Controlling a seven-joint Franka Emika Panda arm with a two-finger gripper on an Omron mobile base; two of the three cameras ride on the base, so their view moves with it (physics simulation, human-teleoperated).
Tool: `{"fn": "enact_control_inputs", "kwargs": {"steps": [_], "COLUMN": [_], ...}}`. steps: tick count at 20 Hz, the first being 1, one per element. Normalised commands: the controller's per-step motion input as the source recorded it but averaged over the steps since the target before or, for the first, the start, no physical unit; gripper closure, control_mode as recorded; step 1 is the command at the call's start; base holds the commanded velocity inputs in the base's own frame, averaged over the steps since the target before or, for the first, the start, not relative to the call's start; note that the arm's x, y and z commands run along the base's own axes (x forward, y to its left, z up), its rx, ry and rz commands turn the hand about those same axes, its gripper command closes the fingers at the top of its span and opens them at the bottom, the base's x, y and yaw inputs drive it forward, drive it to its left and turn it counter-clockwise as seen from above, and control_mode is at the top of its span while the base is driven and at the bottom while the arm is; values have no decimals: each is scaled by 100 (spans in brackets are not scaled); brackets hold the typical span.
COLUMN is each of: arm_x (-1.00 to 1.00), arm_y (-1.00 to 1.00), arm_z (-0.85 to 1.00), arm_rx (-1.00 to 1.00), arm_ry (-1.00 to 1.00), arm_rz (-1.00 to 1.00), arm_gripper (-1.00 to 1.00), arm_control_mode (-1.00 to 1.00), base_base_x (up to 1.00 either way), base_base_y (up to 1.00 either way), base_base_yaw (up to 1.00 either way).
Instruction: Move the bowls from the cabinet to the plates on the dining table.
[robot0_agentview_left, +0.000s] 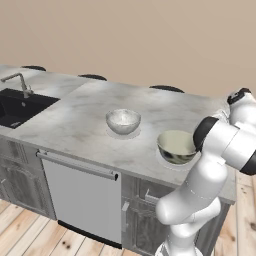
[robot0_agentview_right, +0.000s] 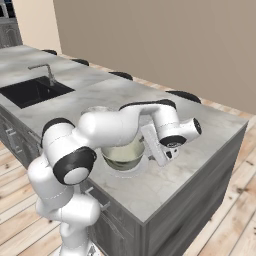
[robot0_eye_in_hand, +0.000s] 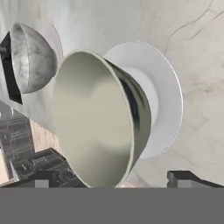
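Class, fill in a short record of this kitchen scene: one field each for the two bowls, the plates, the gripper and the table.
marbled bowl: upright on a plate, nearer the sink
cream-rimmed bowl: sits on the plate by the arm
gripper: open, fingertips either side of the cream-rimmed bowl, not gripping it
dining table: marble top, carries both plates

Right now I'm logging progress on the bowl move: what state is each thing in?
marbled bowl: upright on its plate
cream bowl: upright on its plate, released
pincer: open, beside the cream bowl's rim
dining table: carries both plates
sink: faucet not running
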Motion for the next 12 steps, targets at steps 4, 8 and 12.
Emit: {"fn": "enact_control_inputs", "kwargs": {"steps": [4,8,12], "arm_x": [-14,-39,-53], "arm_y": [-9,-6,-10], "arm_z": [56,62,62], "arm_rx": [6,3,5], "arm_ry": [0,-1,-2], "arm_rz": [-1,0,0], "arm_gripper": [-100,-100,-100], "arm_control_mode": [-100,-100,-100], "base_base_x": [0,0,0], "base_base_y": [0,0,0], "base_base_yaw": [0,0,0]}}
